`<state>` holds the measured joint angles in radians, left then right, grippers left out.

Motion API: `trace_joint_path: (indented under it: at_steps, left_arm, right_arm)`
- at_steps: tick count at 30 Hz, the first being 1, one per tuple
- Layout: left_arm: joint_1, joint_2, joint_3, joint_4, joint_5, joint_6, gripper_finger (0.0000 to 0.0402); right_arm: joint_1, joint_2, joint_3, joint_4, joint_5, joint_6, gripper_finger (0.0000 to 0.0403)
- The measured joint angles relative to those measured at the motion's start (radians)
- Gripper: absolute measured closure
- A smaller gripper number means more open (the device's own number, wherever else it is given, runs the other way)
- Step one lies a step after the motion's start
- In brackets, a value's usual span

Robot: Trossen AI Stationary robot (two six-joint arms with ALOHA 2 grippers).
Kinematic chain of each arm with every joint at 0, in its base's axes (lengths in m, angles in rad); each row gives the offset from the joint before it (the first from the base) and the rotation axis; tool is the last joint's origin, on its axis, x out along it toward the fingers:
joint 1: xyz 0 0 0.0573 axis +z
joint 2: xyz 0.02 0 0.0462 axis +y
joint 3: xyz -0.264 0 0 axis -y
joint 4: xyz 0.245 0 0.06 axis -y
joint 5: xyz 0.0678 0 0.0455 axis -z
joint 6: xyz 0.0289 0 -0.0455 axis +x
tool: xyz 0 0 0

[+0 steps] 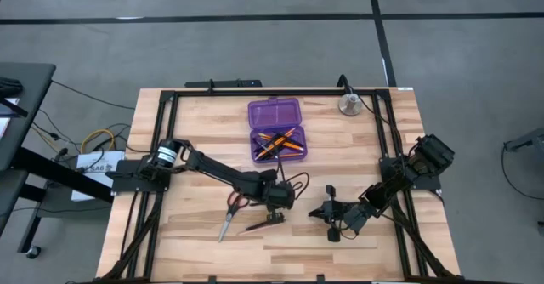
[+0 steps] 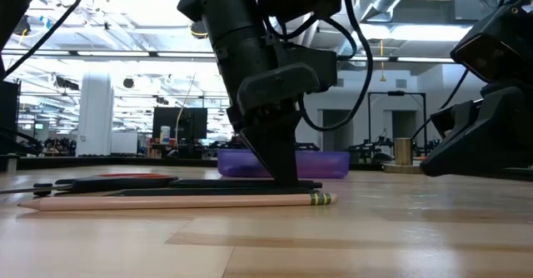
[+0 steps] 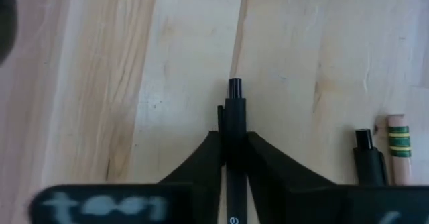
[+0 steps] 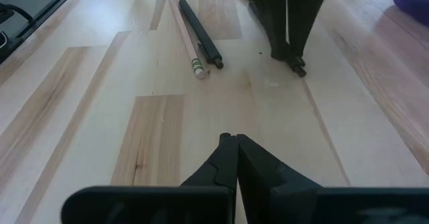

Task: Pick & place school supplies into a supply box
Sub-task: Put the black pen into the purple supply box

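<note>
Purple translucent plastic formed the supply box (image 1: 275,131), which lay open on the wooden table (image 1: 195,250) with several orange pencils (image 1: 279,142) and dark pens inside its nearer half. Taking that box as the reference, the left gripper (image 3: 234,150) stood toward the table's front edge from it, fingers pointed down at the boards and clamped on a slim black pen (image 3: 234,120) whose tip projected past the fingertips. Beside this pen lay a second black pen (image 3: 367,158) and a pencil (image 3: 398,150), side by side on the table. The scissors (image 1: 231,213), red and black at the handles, rested further left of the box, near the left arm. The right gripper (image 4: 232,143) waited to the front right of the box, jaws pressed together, holding nothing.
</note>
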<state>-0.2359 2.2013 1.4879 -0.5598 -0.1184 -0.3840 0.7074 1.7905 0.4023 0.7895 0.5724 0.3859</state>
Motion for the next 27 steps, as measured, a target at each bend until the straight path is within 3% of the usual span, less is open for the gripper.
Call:
trace_joint_path:
  at_steps: [2, 6, 15, 27]
  left_arm:
    - [-0.004, 0.0, 0.0, 0.003, -0.034, 0.0, 0.0381]
    - [-0.02, 0.0, 0.007, 0.014, -0.079, 0.001, 0.0379]
    - [-0.056, 0.027, 0.14, -0.081, -0.187, 0.065, 0.0393]
    - [-0.066, 0.029, 0.222, -0.149, -0.237, 0.116, 0.0393]
  right_arm:
    - [0.0, 0.0, 0.0, 0.0, 0.0, 0.0, 0.0402]
    - [0.0, 0.0, 0.0, 0.0, 0.0, 0.0, 0.0402]
    - [0.0, 0.0, 0.0, 0.0, 0.0, 0.0, 0.0402]
    - [0.0, 0.0, 0.0, 0.0, -0.002, 0.008, 0.0402]
